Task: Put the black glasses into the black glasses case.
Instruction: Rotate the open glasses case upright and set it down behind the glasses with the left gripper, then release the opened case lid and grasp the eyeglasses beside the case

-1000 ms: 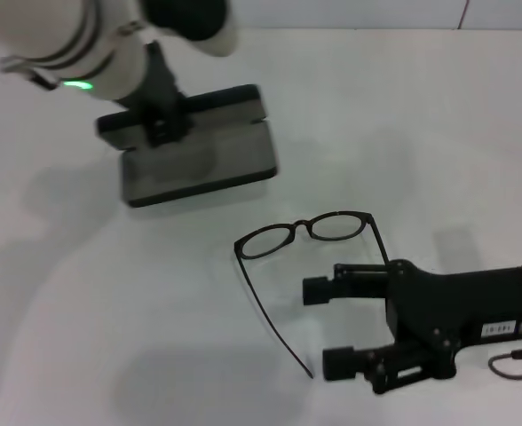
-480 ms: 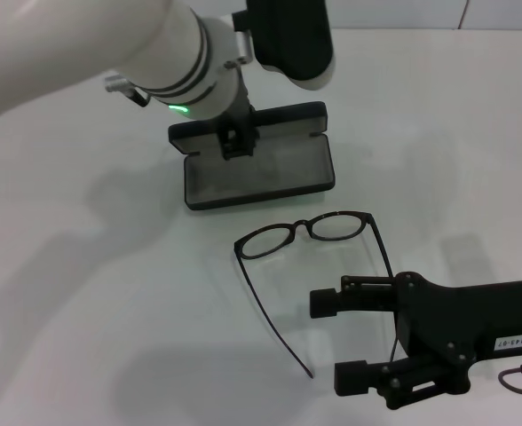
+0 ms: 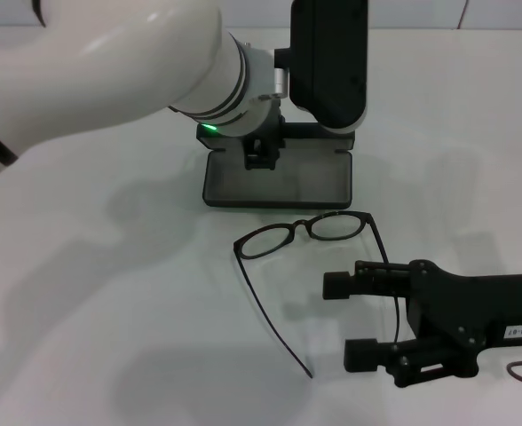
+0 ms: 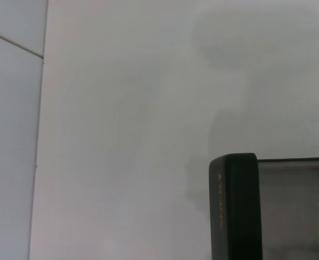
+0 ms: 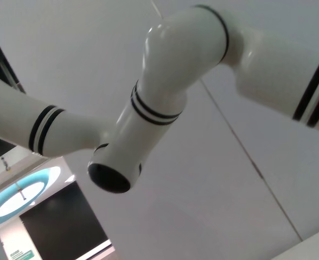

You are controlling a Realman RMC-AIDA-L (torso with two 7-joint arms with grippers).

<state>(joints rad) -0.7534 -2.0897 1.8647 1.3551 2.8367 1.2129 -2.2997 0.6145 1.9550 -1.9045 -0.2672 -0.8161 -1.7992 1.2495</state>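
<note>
Currently, case: the black glasses case (image 3: 277,177) lies open on the white table (image 3: 110,311), upper centre of the head view, lid raised behind the tray.
Case contents: only the dark grey lining (image 3: 305,182) shows; nothing lies in the tray.
Case lettering: small orange characters (image 4: 221,200) run along the outer edge in my left wrist view; I cannot read them.
Glasses: the black glasses (image 3: 304,232) rest on the table at frame centre, just below the case and apart from it, lenses toward the case, temple arms extended toward the lower edge.
Left gripper: my left gripper (image 3: 261,153) sits at the case's rear edge, over the hinge side; I cannot tell how its fingers stand.
Right gripper: my right gripper (image 3: 354,319) is at lower right, fingers spread apart and holding nothing; the upper finger (image 3: 354,284) lies across one temple arm as seen from above, though I cannot tell whether it touches it.
Right gripper label: a white sticker (image 3: 520,331) on the body carries print too small to read.
</note>
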